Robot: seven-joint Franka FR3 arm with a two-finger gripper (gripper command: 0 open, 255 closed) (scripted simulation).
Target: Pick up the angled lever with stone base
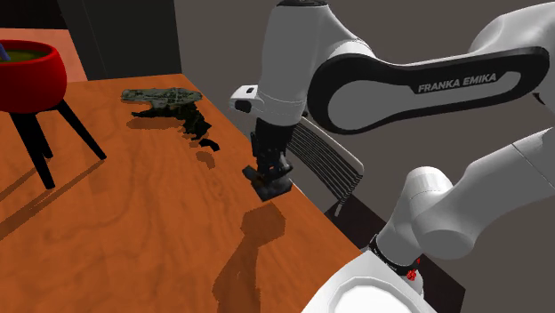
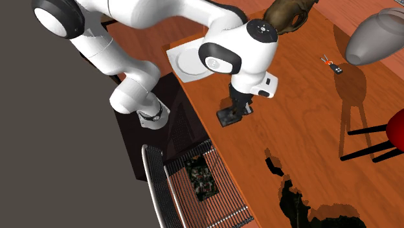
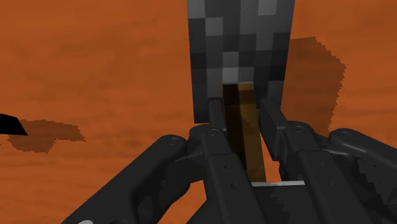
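From my remote station I see a warm orange-brown wooden counter (image 1: 133, 231) with hard-edged shadows lying across its grain, a plain grey-brown wall (image 1: 222, 36) rising behind it, a dull grey floor (image 2: 52, 162) below, and a chair (image 2: 226, 201) with a slatted seat just beside the counter's edge.

The white arm (image 1: 418, 84) arches over to a bent wrist (image 1: 289, 62), from which the black gripper (image 1: 269, 176) points straight down. Its two fingers (image 3: 216, 137) stand close together, clamped on the brown stick of the angled lever (image 3: 238, 51), whose grey blocky base sits just beyond the fingertips.
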